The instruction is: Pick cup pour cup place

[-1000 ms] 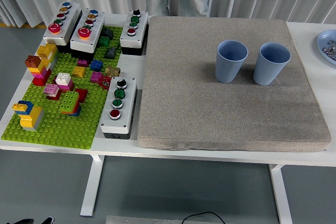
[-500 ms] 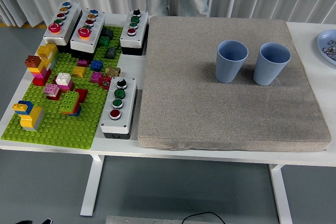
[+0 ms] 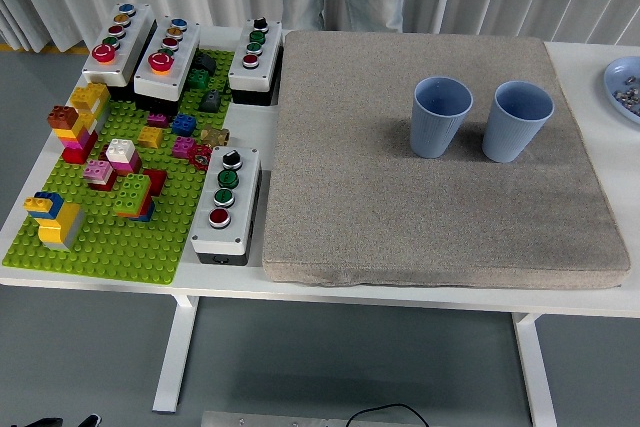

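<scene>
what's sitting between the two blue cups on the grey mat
Nothing: in the head view the left light-blue plastic cup and the right light-blue plastic cup stand upright and apart, with only bare grey fabric mat between them.

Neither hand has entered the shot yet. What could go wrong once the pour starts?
The two cups, left cup and right cup, stand upright close together on the grey mat; a hand closing on one may knock the other. The mat looks soft, so a cup set down carelessly could tip. Whether either cup holds anything cannot be told from this view, so spillage is hard to judge.
</scene>
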